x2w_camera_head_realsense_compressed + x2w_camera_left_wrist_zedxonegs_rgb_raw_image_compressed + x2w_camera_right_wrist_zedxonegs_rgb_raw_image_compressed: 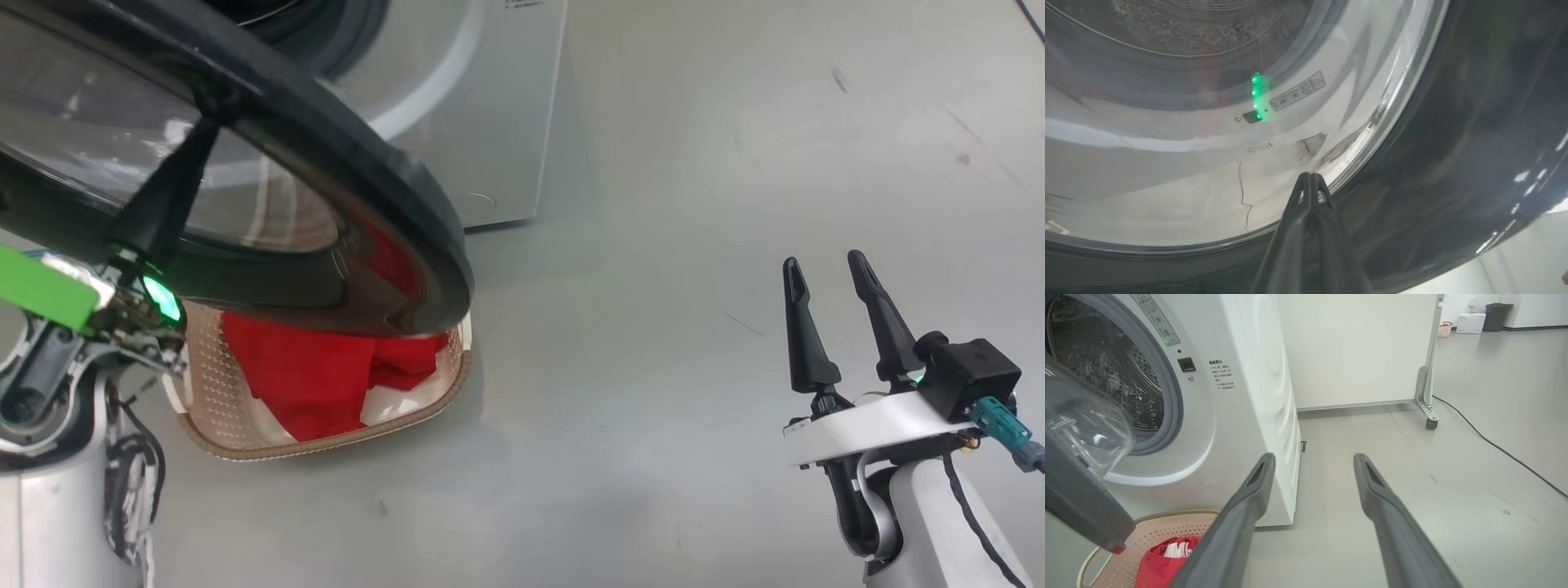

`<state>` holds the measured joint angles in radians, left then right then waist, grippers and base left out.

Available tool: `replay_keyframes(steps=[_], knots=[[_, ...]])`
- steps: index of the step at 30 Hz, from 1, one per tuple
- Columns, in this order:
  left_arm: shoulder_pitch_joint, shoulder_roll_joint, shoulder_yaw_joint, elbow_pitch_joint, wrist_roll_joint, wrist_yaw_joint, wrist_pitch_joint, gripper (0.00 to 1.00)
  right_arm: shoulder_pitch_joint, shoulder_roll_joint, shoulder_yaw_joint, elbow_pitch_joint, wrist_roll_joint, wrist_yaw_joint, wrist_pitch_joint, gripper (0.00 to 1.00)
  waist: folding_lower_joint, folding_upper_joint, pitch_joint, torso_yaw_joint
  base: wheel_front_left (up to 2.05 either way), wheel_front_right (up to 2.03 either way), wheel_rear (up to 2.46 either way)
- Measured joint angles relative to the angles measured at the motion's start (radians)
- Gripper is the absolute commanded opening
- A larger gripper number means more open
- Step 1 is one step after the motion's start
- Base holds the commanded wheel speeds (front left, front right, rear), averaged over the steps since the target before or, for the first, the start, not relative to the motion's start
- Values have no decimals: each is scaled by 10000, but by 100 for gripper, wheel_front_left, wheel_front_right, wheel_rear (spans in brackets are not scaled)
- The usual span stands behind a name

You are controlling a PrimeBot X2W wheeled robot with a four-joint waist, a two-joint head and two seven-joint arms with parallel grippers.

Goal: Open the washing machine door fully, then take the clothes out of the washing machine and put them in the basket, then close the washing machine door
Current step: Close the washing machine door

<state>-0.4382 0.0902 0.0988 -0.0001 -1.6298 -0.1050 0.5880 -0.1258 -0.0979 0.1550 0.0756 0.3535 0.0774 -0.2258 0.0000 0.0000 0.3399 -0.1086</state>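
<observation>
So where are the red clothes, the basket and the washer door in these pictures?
clothes [302, 384], head view, on the red fabric in the basket.
basket [208, 384], head view, on its perforated side wall.
door [400, 204], head view, on its black rim.

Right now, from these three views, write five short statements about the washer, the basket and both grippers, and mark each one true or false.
1. The clothes lie in the basket. True.
2. The washing machine door is shut against the washing machine. False: it stands open, its edge above the basket.
3. The left gripper has its jaws shut, tips at the door. True.
4. The right gripper grips red fabric. False: its jaws are open and empty, over bare floor.
5. A dark cable lies on the floor. True.
</observation>
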Motion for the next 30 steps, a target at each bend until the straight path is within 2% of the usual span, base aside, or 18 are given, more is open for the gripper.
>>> replay_keyframes(steps=[16, 30], knots=[[-1954, 184, 443, 1185, 491, 119, -719, 0, -493, 77, -38, 422, 163, 96, -102, 100, 0, 0, 615, -967, 0, 0, 0], [-2511, 209, 439, 2102, 844, 105, -1062, 0, -681, 142, -142, 617, 205, 138, -180, 100, 0, 0, 713, -1044, 0, 0, 0]])
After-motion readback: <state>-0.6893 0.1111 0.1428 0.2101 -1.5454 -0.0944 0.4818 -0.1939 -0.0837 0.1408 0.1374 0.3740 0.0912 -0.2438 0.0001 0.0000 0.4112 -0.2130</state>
